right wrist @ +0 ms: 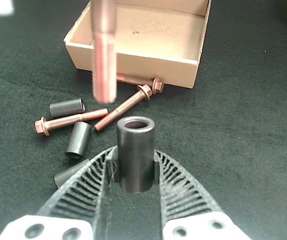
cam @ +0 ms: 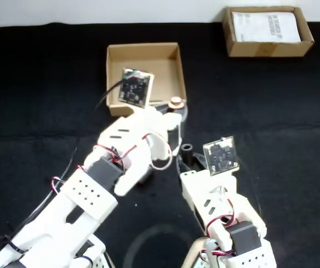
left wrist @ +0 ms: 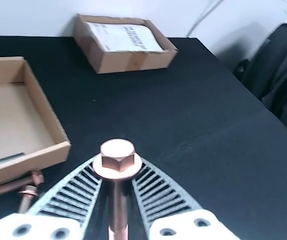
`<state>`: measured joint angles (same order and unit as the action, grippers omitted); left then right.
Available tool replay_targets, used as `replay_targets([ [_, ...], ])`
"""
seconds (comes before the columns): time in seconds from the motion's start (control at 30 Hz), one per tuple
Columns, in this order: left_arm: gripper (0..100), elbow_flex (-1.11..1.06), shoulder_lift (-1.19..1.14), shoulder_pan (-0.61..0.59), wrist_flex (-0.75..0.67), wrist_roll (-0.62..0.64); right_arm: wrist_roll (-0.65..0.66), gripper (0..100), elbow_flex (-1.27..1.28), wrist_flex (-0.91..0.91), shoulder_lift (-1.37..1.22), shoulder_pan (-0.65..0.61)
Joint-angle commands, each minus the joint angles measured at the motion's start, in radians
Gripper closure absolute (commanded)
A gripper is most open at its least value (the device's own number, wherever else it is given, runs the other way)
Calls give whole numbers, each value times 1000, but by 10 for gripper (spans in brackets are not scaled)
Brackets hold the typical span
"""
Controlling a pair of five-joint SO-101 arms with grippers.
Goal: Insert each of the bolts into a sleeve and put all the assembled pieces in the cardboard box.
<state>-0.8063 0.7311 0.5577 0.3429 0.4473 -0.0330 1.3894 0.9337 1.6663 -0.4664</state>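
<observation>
A bolt (left wrist: 116, 159) is held clenched in the left end effector (left wrist: 116, 170), poised just above the sleeve (right wrist: 135, 150) grasped upright by the right end effector (right wrist: 135, 162). Insertion is not yet made. Three loose bolts (right wrist: 68, 120) and three loose sleeves (right wrist: 79, 139) are left just beyond, before the cardboard box (right wrist: 133, 62).

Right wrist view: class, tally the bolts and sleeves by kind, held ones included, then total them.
Bolts: 4, one held, three lying loose.
Sleeves: 4, one held, three lying loose.
Total: 8.
</observation>
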Motion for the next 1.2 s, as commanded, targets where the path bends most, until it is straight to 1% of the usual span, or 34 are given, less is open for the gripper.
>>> replay_targets([
  [0.0, 992, 48, 2, 36, -23, -2, -9, 991, -56, -24, 10, -7],
  [0.13, 992, 50, 1, 62, -23, -2, -9, 991, -56, -24, 10, -7],
  [0.67, 992, 54, -18, 58, -25, -6, -12, 991, -58, -22, 10, -7],
  [0.8, 992, 54, -62, 38, -77, -6, -78, 991, -58, -22, 10, -8],
  [1.17, 992, 48, -77, 42, -84, -5, -81, 991, -58, -22, 10, -8],
])
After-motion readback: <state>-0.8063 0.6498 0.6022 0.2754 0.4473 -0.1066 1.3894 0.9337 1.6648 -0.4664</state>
